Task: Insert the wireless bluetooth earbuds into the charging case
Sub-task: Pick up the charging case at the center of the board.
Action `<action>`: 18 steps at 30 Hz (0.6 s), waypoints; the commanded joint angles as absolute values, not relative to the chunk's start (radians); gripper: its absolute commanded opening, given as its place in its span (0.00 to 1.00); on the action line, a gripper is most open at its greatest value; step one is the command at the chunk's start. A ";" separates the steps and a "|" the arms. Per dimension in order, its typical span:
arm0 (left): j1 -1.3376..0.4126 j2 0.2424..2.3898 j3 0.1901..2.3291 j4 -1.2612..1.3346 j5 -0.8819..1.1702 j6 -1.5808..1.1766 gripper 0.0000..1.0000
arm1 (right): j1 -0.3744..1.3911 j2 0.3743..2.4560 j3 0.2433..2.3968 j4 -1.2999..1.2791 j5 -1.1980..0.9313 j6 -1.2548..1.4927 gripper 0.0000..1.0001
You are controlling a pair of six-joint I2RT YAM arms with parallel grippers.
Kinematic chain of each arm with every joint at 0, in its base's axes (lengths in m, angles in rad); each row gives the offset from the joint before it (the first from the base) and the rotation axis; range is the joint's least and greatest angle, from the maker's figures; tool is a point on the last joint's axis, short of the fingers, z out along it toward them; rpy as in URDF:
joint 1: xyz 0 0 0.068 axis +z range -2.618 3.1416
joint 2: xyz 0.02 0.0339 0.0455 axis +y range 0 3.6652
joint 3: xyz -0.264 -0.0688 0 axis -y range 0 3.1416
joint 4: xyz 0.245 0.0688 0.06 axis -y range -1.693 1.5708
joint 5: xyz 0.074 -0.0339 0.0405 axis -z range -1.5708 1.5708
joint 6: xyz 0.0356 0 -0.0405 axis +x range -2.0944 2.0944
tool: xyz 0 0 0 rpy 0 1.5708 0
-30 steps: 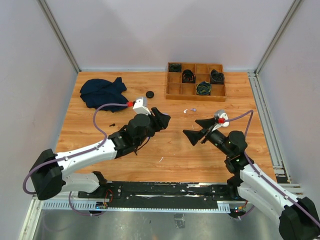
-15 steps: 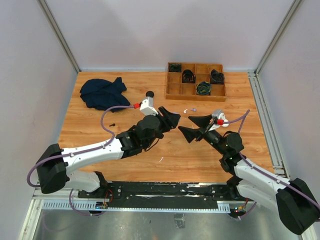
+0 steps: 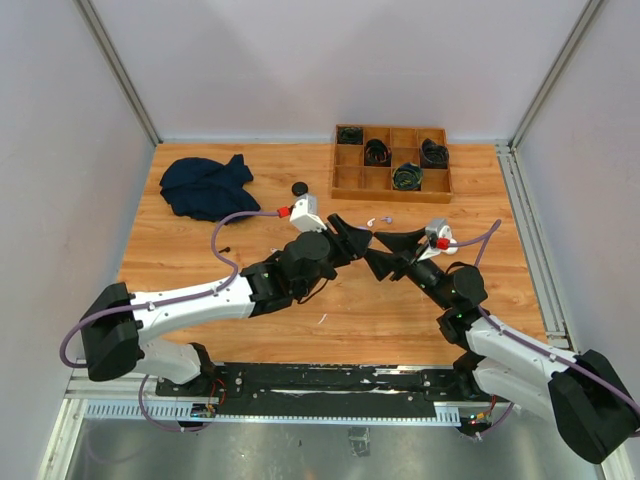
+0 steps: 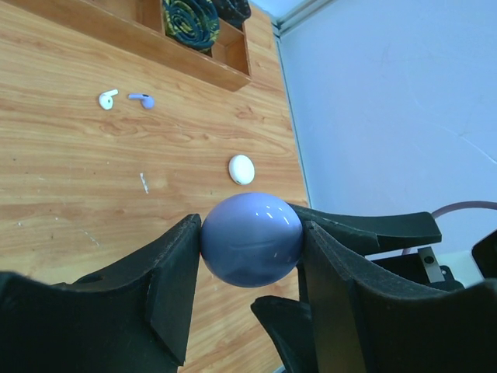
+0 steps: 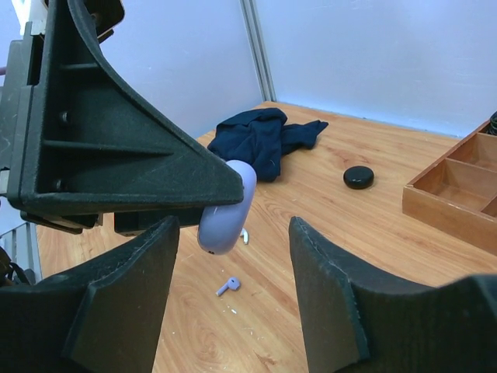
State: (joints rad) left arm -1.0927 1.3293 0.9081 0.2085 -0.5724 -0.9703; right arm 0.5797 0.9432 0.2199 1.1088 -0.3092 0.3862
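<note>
My left gripper point(image 3: 356, 235) is shut on a pale purple round charging case point(image 4: 251, 238) and holds it above the table; the case also shows in the right wrist view point(image 5: 227, 206). My right gripper point(image 3: 373, 247) is open and empty, its jaws spread wide just in front of the case point(image 5: 233, 230). A white earbud point(image 4: 107, 99) and a pale purple earbud point(image 4: 143, 99) lie side by side on the wood, just beyond the grippers in the top view point(image 3: 371, 222). The purple bud point(image 5: 228, 286) lies below the held case.
A white round case point(image 4: 241, 169) lies on the table. A black round case point(image 3: 299, 187) and a navy cloth point(image 3: 206, 185) are at the back left. A wooden compartment tray point(image 3: 390, 195) with coiled cables stands at the back. A tiny black item point(image 3: 224, 247) lies at left.
Both arms have moved toward each other: the left gripper with the purple case went right, the right gripper went left, and their tips now nearly meet at the table's middle.
</note>
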 commanded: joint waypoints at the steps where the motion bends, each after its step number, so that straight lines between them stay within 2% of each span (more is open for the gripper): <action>1: -1.113 1.343 0.947 0.236 -0.610 -0.967 0.46 | 0.593 0.941 0.242 1.163 -0.284 0.389 0.59; 8: -1.129 1.341 0.946 0.262 -0.604 -0.938 0.48 | 0.592 0.953 0.250 1.158 -0.278 0.395 0.47; 11: -1.131 1.341 0.936 0.270 -0.598 -0.928 0.50 | 0.593 0.956 0.251 1.158 -0.276 0.402 0.37; 14: -1.131 1.332 0.907 0.315 -0.585 -0.896 0.57 | 0.593 0.960 0.251 1.159 -0.276 0.413 0.28; 18: -1.131 1.297 0.850 0.406 -0.567 -0.828 0.70 | 0.592 0.965 0.248 1.165 -0.276 0.422 0.16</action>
State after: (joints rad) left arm -1.1145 1.3396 0.8997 0.2768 -0.5755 -0.9024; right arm 0.5842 0.9562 0.2218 1.1324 -0.3004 0.4171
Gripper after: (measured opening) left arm 0.644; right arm 0.248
